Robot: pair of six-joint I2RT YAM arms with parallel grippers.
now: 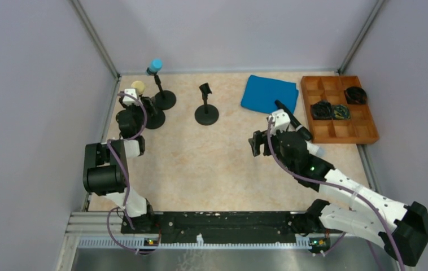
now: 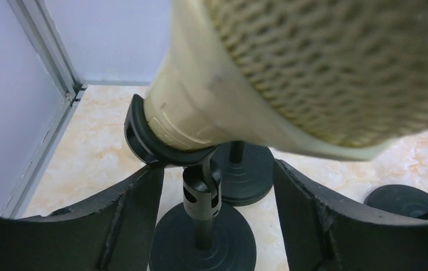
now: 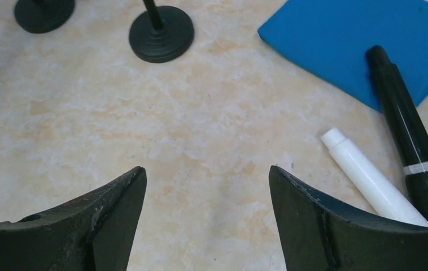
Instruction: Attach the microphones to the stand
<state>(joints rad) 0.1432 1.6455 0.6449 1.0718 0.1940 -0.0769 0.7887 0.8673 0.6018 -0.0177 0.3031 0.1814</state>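
The left gripper [image 2: 216, 172] stands with jaws apart, holding nothing, close by the cream microphone [image 2: 268, 68], which sits in its stand's clip [image 2: 144, 135]; behind it the light blue microphone [image 1: 155, 64] sits on another stand [image 1: 164, 99]; the right gripper [image 3: 207, 175] hangs with its jaws spread over the table [image 3: 200, 113]; to its right lie the white microphone [image 3: 370, 180] and the black microphone [image 3: 404, 124], the black one's end on a blue cloth [image 3: 341, 39].

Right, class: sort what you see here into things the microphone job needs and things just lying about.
Job:
- light blue microphone and cream microphone, both mounted
- empty stand
- black microphone and white microphone, lying loose

Lying about:
- blue cloth
- wooden tray
- dark bundles in it
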